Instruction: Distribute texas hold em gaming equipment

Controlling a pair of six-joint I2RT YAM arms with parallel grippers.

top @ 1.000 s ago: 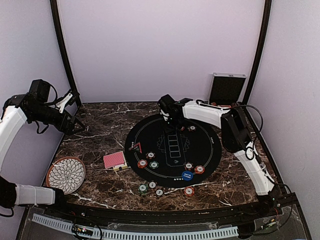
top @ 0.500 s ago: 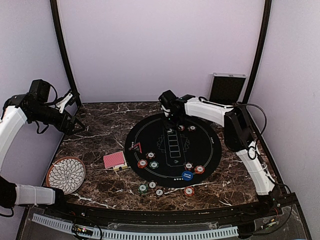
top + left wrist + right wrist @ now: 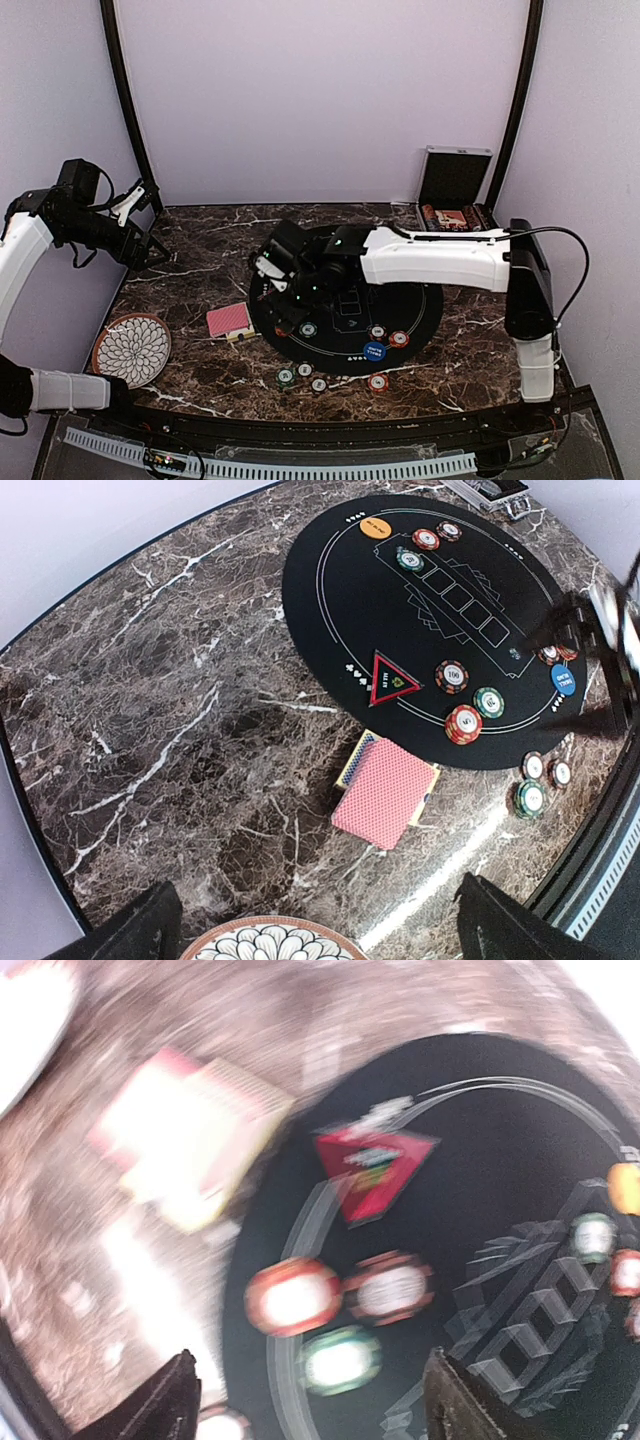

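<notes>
the left arm rises along the left edge of the top view, elbow bent, and the left hand (image 3: 140,226) sits at upper left, fingers spread wide, holding nothing. the right arm reaches leftward across the centre; the right hand (image 3: 284,278) hangs low, fingers apart, empty.

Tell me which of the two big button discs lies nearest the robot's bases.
The blue disc, at the near edge of the black mat beside a red chip. The orange disc lies at the mat's far edge.
</notes>
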